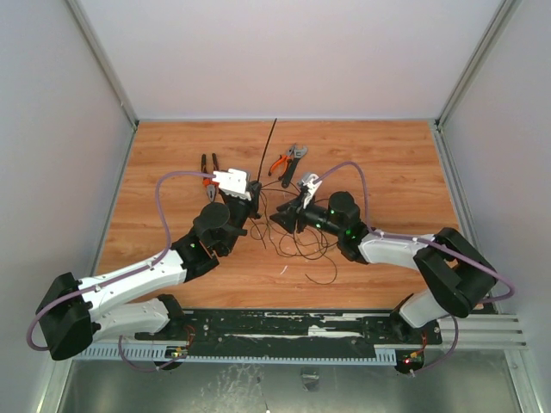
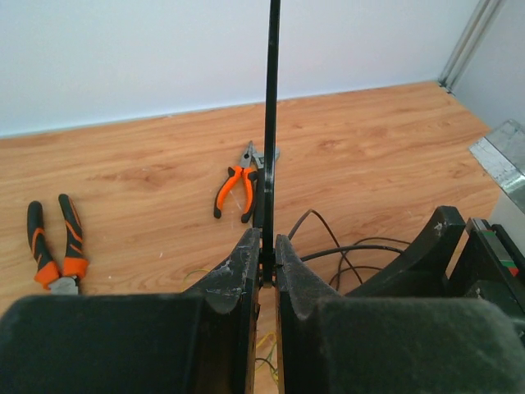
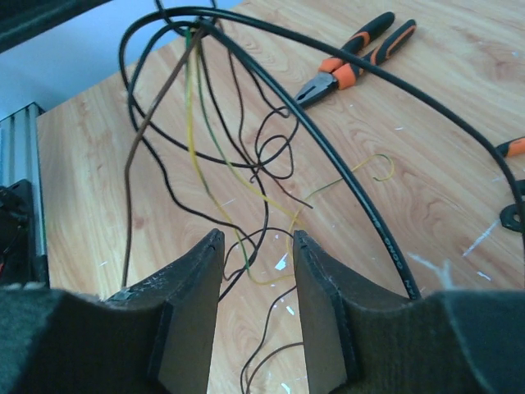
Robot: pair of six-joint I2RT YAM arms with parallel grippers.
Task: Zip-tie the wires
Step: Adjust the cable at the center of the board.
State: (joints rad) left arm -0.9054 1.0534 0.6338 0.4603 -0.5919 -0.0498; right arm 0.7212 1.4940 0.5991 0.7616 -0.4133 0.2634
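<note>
Grip first: the left gripper (image 2: 268,259) has its jaws pressed together on the lower end of the zip tie (image 2: 271,123), with only the strip's thickness between the two pads. The zip tie stands straight up out of the pinch in the left wrist view. From above it runs as a thin black line (image 1: 267,151) from the fingers toward the middle of the table's far edge.

The right gripper (image 3: 257,240) has its jaws spread, a clear gap between the fingers. Thin strands of the wires (image 3: 328,156) pass through that gap without being squeezed. I cannot tell whether any strand touches a pad. A thicker black loop arches over the right-hand finger, with brown, yellow and green strands beside it.

The wires (image 1: 300,245) lie as a loose tangle about the middle of the table (image 1: 387,172), spreading from between the two grippers toward the near edge — the right gripper (image 1: 287,215) sits at the tangle's far side, the left gripper (image 1: 253,193) just beside it.

Orange-handled pliers (image 1: 209,170) lie toward the far edge, left of centre — a second pair (image 1: 279,163) lies right of the zip tie.
</note>
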